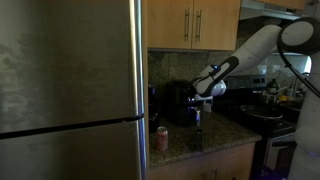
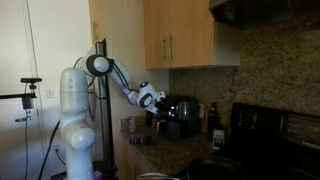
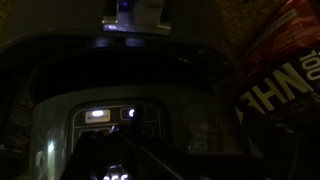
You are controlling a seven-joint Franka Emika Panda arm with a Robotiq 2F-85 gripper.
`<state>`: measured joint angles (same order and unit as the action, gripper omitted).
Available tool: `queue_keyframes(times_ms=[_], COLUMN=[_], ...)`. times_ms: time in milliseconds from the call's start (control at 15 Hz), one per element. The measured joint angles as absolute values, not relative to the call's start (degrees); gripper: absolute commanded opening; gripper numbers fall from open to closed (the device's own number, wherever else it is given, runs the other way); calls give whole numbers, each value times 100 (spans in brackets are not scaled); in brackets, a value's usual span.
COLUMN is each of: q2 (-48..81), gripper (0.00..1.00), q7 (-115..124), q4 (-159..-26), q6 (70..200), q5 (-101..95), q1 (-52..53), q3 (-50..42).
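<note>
My gripper [image 1: 206, 90] hangs right in front of a black countertop appliance [image 1: 180, 104] on the granite counter; in an exterior view it sits at the appliance's near upper side [image 2: 157, 99], close to touching it. The dim wrist view looks at the appliance's curved front [image 3: 120, 60] and a control panel with small lit buttons [image 3: 110, 115]. The fingers are lost in the dark there, and both exterior views are too small to show the jaw gap. A red bag with white letters [image 3: 282, 70] stands beside the appliance.
A tall steel fridge [image 1: 70, 90] fills one side. Wood cabinets [image 1: 190, 25] hang above. An orange can [image 1: 162, 138] and a dark bottle [image 2: 212, 118] stand on the counter. A stove with a pot [image 1: 265, 110] is further along.
</note>
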<state>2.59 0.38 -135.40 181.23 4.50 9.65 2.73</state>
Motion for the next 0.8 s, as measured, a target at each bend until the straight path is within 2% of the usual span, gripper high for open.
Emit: queue_keyframes(times_ms=[200,467,600,800], q2=[-121,-1392,-1720,-1510], gripper=[100,100,100,100], q7=[362,693,694,694], q4=[-13581,-13818,-13880,-13872], q6=[17288,16163,16035,16072], q5=[177,-213,-171,-171], q1=[977,969,968,936], q3=[196,336,408,407])
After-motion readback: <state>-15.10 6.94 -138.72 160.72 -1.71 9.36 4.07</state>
